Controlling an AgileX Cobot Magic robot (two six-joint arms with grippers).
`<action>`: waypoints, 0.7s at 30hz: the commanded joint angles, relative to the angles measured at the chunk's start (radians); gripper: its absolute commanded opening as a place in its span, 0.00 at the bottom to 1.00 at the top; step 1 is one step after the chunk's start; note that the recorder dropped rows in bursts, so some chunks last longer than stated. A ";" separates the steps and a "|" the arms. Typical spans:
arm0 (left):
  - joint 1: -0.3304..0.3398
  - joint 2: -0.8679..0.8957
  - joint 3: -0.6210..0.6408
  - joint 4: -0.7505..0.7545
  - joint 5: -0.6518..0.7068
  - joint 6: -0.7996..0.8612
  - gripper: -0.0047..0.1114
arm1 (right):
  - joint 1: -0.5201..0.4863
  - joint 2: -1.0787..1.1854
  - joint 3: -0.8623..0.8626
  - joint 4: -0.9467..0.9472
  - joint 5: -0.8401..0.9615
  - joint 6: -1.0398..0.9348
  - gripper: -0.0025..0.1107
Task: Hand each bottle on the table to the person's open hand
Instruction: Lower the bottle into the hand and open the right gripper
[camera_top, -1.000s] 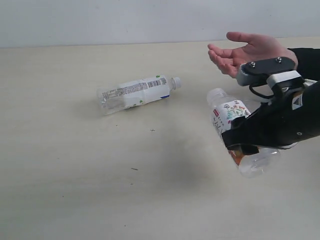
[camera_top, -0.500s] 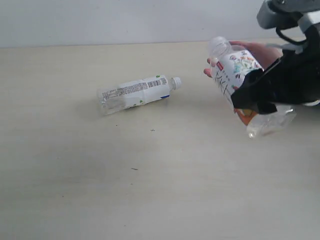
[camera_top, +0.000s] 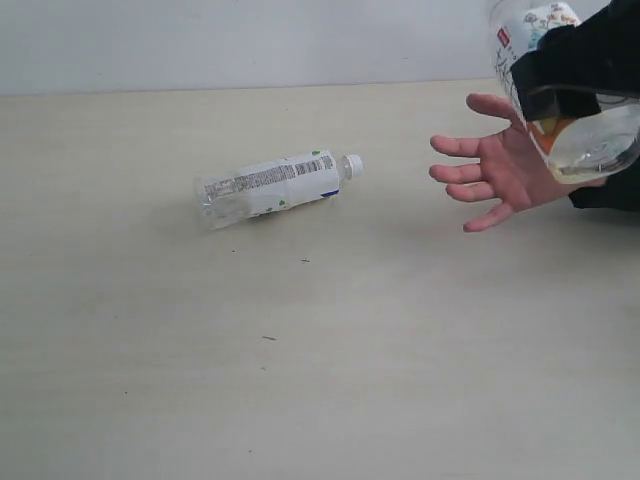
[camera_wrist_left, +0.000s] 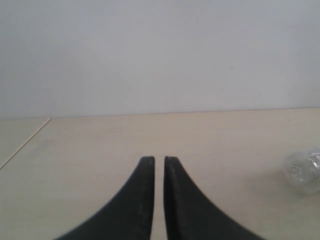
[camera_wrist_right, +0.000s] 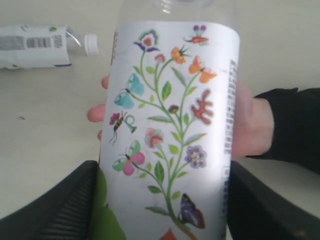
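Right arm: black two-finger gripper (camera_top: 572, 78) is up high at the top right of the exterior view, well off the surface, with most of the arm cut by the frame edge. Jaws stand wide, a ribbed black finger (camera_wrist_right: 60, 200) on each side of a clear plastic bottle with a flower-and-butterfly label (camera_wrist_right: 170, 125), both pressed to its lower body. Bottle tilted, neck away from the wrist. Left arm: black tapered gripper (camera_wrist_left: 159, 167) points out roughly level, fingers parallel, only a thin slit between the tips, nothing in them.

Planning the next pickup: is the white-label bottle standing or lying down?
Lying down. The white-label bottle rests lengthwise on the table, its long side flat against the surface.
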 joint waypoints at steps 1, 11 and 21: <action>0.003 -0.006 0.004 -0.003 -0.010 0.000 0.12 | -0.023 0.088 -0.005 -0.008 -0.022 0.000 0.02; 0.003 -0.006 0.004 -0.003 -0.010 0.000 0.12 | -0.023 0.228 -0.004 -0.015 -0.105 -0.001 0.02; 0.003 -0.006 0.004 -0.003 -0.010 0.000 0.12 | -0.023 0.255 -0.004 -0.015 -0.103 0.007 0.02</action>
